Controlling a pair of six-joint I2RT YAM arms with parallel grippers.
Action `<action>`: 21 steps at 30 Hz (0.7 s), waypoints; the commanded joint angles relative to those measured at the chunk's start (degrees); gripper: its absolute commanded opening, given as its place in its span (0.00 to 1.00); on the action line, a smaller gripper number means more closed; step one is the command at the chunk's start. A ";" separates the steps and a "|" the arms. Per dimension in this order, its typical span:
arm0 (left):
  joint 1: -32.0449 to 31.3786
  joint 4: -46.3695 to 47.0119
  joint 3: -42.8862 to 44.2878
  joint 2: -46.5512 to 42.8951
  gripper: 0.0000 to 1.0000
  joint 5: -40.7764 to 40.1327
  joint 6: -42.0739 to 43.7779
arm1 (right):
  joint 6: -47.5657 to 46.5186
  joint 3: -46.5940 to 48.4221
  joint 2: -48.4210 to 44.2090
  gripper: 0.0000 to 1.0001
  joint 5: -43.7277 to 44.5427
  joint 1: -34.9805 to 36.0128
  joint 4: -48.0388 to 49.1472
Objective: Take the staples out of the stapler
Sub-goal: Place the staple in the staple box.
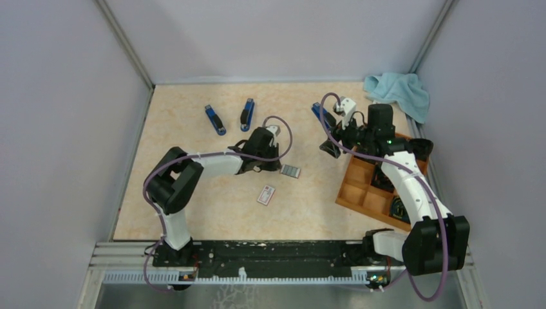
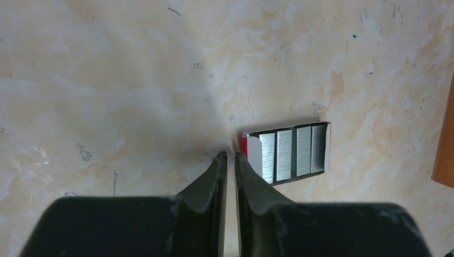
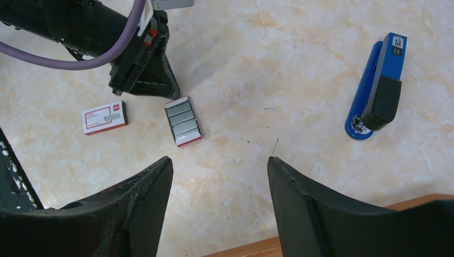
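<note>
Grey staples [image 2: 292,152] lie as joined strips side by side in a small open tray [image 1: 290,170], also visible in the right wrist view [image 3: 182,121]. My left gripper [image 2: 229,155] is low over the table with its tips just left of that tray's red end. Its jaws are shut, with only a thin slit between them and nothing in it. A blue stapler [image 3: 377,91] lies closed on the table near my right gripper [image 3: 219,160], which hangs open and empty above bare table. From above, that stapler [image 1: 320,114] sits just behind the right gripper [image 1: 330,150].
Two more blue staplers [image 1: 215,120] [image 1: 247,114] lie at the back left. A small white box with a red label [image 1: 266,194] lies near the staple tray. A wooden compartment tray [image 1: 360,193] stands at the right, and a light blue cloth [image 1: 399,90] is at the back right corner.
</note>
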 commanded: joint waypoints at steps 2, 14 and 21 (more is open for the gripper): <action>-1.31 -1.47 1.62 0.81 0.15 1.92 -0.04 | -0.67 0.33 -0.89 0.66 -1.38 -0.36 1.70; -4.94 -0.84 1.73 0.65 0.16 2.55 -1.99 | -1.13 0.16 -0.98 0.66 -2.37 -0.35 1.61; -5.69 7.77 -7.65 -12.83 0.18 -1.72 -0.92 | -3.65 -0.90 -1.57 0.66 -6.91 -0.41 1.73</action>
